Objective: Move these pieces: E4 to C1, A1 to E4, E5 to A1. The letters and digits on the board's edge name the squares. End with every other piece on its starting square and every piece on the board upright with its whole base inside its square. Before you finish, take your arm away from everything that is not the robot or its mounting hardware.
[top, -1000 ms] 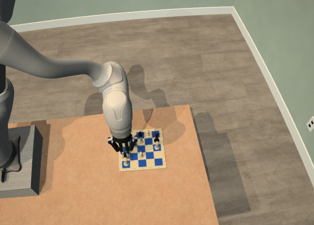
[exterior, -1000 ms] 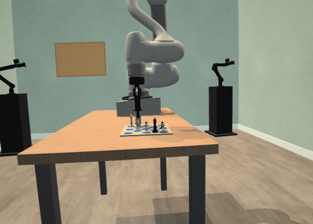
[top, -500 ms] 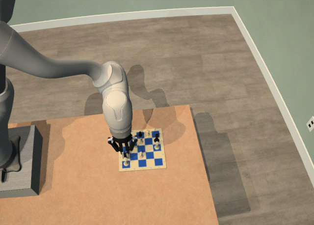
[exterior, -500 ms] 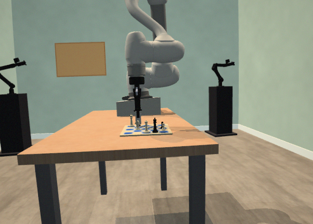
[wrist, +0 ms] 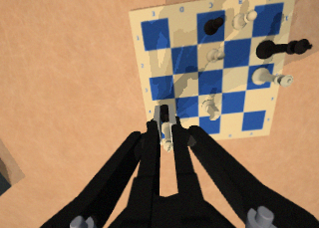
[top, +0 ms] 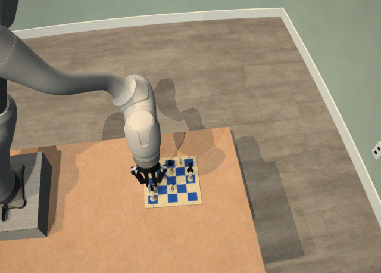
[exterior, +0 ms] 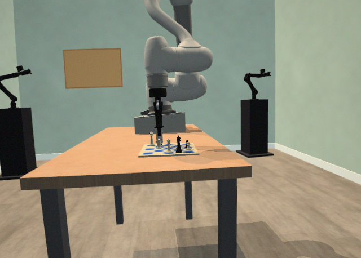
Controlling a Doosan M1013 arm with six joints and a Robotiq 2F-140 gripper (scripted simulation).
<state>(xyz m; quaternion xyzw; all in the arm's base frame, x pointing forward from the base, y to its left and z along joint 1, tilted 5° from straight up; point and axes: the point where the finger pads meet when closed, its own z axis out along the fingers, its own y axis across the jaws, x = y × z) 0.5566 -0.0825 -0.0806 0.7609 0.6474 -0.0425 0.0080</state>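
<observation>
The small blue-and-cream board lies on the table. My gripper points straight down over E4, in the board's column nearest the arm's base. It is shut on a small black piece, held upright and low at that square; I cannot tell whether its base touches the board. A taller white piece stands free on E5, the corner square beside it, seen between the fingers in the wrist view. A black pawn stands on C1. A1 is bare.
A black king and a white piece stand in column A. More white pieces stand at B1, C2 and C4. The arm's grey base block sits on the table's left.
</observation>
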